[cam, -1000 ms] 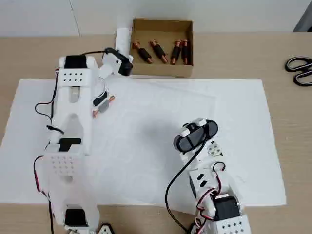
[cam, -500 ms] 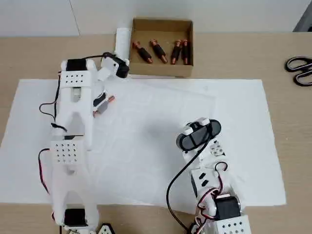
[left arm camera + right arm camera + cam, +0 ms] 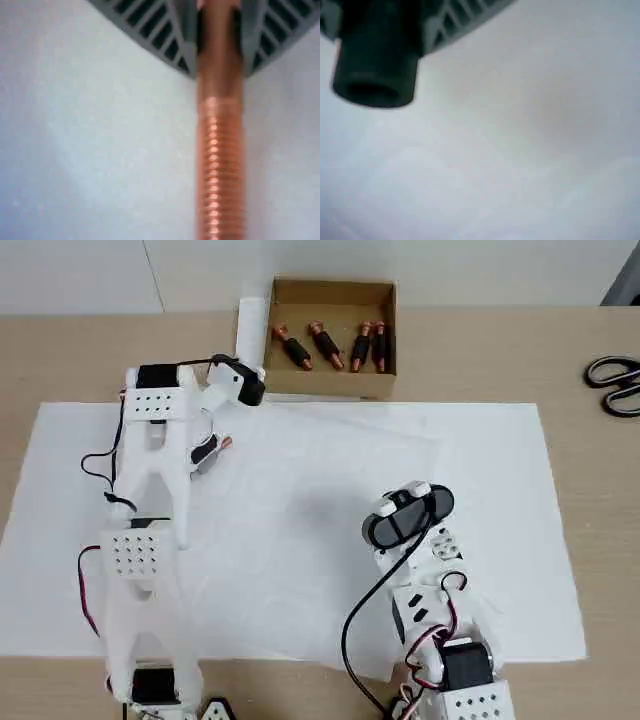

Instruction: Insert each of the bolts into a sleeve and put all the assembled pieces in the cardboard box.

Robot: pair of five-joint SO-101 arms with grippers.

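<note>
Sleeve [image 3: 375, 70] pinched in right hand [image 3: 380, 25] over the paper [image 3: 300, 540], bolt [image 3: 220, 150] clamped in left hand [image 3: 220, 30] farther off, cardboard box [image 3: 335, 387] beyond with four assembled pieces [image 3: 325, 342]; likely jam at sleeve mouth from any tilt in mating

Showing white printed shells on left arm [image 3: 150, 475] and right arm [image 3: 432, 602], perforated plates [image 3: 135, 552], black servos [image 3: 465, 665], looping black and red cables [image 3: 358, 625].

Lab-style workbench: wooden table [image 3: 500, 350], white paper sheet [image 3: 300, 530], scissors [image 3: 612, 383].
</note>
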